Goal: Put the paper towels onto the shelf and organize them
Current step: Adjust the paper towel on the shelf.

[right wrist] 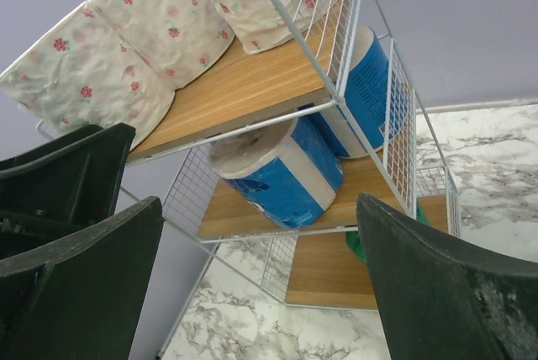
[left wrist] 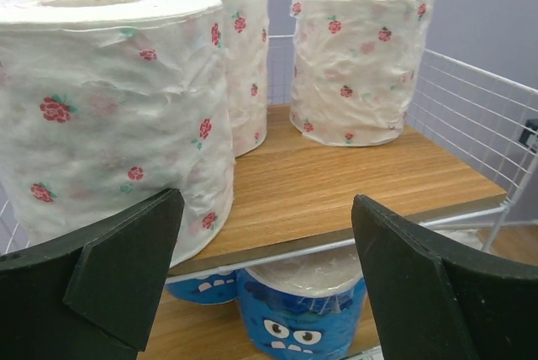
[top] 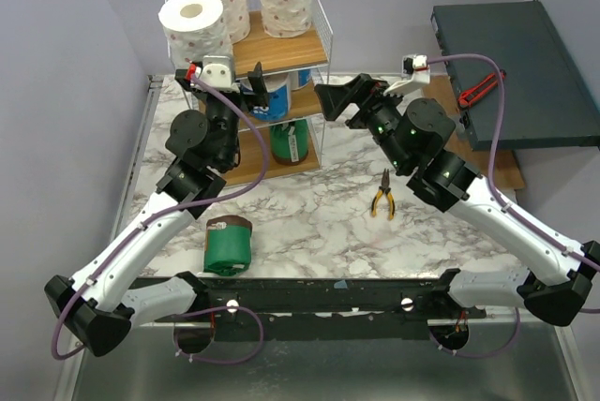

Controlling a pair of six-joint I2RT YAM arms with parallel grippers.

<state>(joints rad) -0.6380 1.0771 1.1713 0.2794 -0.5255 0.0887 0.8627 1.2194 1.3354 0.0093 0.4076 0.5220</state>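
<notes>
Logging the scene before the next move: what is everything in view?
Shelf: one, white wire with wooden boards, far side of table.
Speckled paper towels: three, white with pink-red specks, top board.
Blue-wrapped paper towels: three, blue, middle tier.
Green-wrapped paper towels: two, green, one on bottom tier, one lying on table.
Pliers: one, yellow-handled, on table.
Flat box: one, dark grey-green, far right.
Left gripper: one, black, open at top tier.
Right gripper: one, black, open beside shelf.
</notes>
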